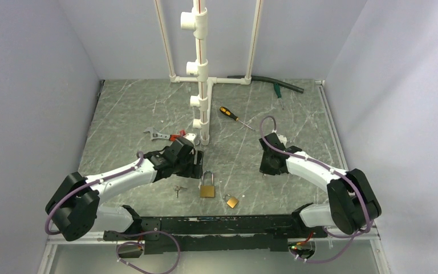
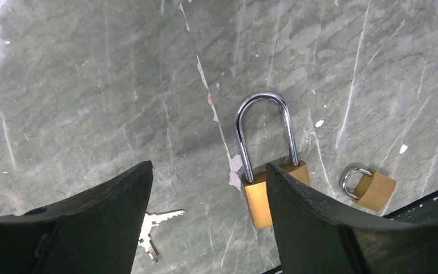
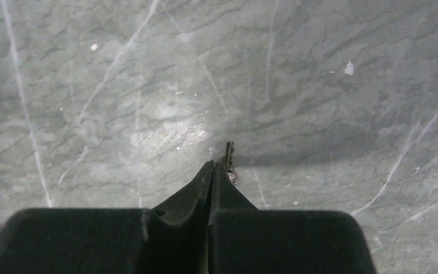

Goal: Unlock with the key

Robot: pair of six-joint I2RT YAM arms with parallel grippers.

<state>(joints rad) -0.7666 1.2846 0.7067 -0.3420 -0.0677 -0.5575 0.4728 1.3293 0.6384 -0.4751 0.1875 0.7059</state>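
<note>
The right pincer (image 3: pixel 212 169) was clamped shut beside the tiny thin silver-grey metal key (image 3: pixel 228 154), with only a short stub of blade showing past its black tips on the grey-green marbled desk (image 3: pixel 91 85). The left pincer (image 2: pixel 208 166) hung wide open over the larger brass padlock with the tall steel shackle (image 2: pixel 255 202). That padlock lay flat and its shackle looked seated in the body. A smaller brass padlock (image 2: pixel 378 190) lay just beside it, and a loose pair of small silver keys (image 2: pixel 154 224) lay on its other side. The weakest point appeared to be the lack of a hold on the key. It sat to one side of the fingertip seam, not between the pads. Nothing restrained the larger padlock, so a probing key would probably have shoved it across the smooth stone unless the left pincer gripped its body first. A careless closure there could have caught the shackle or spun the lock round. The keyhole face was hidden, so alignment could not be judged, and the key could also have been offered to the smaller lock by mistake.
</note>
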